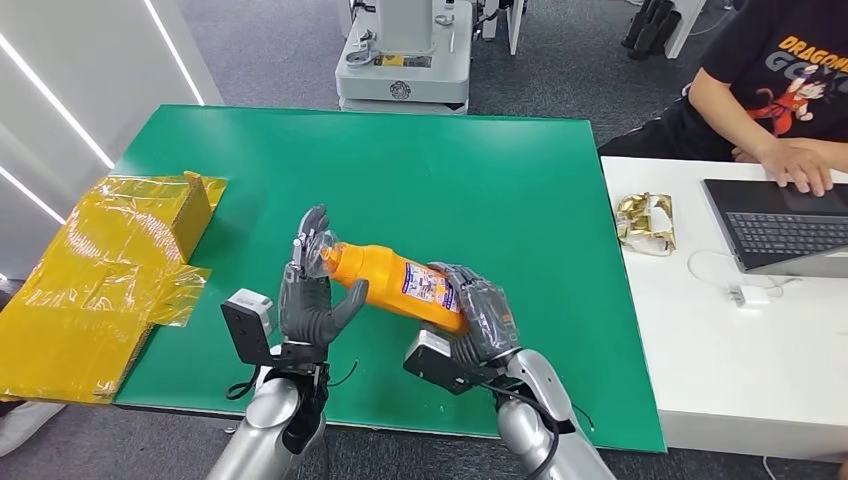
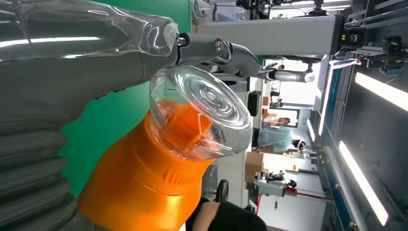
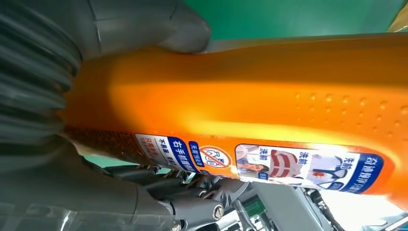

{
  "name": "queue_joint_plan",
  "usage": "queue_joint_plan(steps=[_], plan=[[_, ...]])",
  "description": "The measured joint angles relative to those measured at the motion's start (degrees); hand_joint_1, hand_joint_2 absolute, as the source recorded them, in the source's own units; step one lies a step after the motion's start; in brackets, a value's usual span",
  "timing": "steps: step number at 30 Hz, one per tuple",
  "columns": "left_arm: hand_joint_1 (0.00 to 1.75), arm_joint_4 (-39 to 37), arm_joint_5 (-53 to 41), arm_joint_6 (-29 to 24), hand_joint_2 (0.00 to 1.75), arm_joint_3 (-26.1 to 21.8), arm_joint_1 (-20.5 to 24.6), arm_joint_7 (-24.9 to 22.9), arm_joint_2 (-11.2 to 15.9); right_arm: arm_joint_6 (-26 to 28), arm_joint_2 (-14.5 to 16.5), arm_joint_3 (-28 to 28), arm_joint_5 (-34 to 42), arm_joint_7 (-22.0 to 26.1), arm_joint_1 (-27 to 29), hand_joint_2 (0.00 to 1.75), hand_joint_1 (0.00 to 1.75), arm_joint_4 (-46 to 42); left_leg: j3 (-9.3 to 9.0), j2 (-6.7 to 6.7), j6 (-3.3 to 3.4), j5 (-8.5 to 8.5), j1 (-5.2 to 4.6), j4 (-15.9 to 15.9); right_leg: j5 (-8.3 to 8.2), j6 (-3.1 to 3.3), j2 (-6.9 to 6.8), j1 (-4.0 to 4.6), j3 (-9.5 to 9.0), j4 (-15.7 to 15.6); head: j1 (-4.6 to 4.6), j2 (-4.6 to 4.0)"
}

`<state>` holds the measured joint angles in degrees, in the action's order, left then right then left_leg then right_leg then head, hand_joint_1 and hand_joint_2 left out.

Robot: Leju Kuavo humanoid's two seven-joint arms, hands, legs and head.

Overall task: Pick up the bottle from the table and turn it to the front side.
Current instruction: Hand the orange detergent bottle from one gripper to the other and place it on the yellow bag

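bottle: i see an orange bottle [image 1: 400,283] lifted off the green table [image 1: 480,180], lying nearly level over the near middle of it, cap end towards 10 o'clock, base end towards 4 o'clock. a printed label with blue and white panels faces up in the head view.
cap: clear faceted cap [image 2: 202,113] over an orange nozzle, seen close in the left wrist view; it sits between the left hand's fingers.
right hand: right hand [image 1: 480,315] wraps the base end of the bottle, fingers curled over the top and thumb pressed on the body; i log this as a firm hold. the right wrist view shows the thumb lying on the orange side above the label strip.
left hand: left hand [image 1: 310,290] stands upright at the neck end, fingers raised behind the cap and thumb angled under the shoulder of the bottle. i cannot tell whether it is clamping the neck or only resting against it.
table: green top, bottle and both hands near its 6 o'clock edge.
yellow wrapping: crumpled yellow film over a box [image 1: 110,280] at 9 o'clock, overhanging the table's edge, well apart from the bottle.
white desk: at 3 o'clock, carrying a laptop [image 1: 780,225], a gold object [image 1: 647,220] and a white cable.
person: seated at 2 o'clock, one hand [image 1: 795,165] on the laptop.
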<state>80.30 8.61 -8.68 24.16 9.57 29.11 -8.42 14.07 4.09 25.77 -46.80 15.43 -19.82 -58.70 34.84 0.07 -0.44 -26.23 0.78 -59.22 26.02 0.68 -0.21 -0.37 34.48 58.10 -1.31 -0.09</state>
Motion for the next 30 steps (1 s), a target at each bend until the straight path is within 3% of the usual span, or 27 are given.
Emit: queue_joint_plan(steps=[30], plan=[[0.0, -0.84, 0.66, 1.45, 1.75, 0.03, 1.38, -0.83, -0.5, 0.59, 0.39, 2.1, -1.01, 1.12, -0.16, 1.75, 1.75, -0.08, 0.0, 0.0, 0.0, 0.0, 0.0, 0.0, 0.0, 0.0, -0.01, 0.0, 0.01, 0.0, 0.0, 0.0]])
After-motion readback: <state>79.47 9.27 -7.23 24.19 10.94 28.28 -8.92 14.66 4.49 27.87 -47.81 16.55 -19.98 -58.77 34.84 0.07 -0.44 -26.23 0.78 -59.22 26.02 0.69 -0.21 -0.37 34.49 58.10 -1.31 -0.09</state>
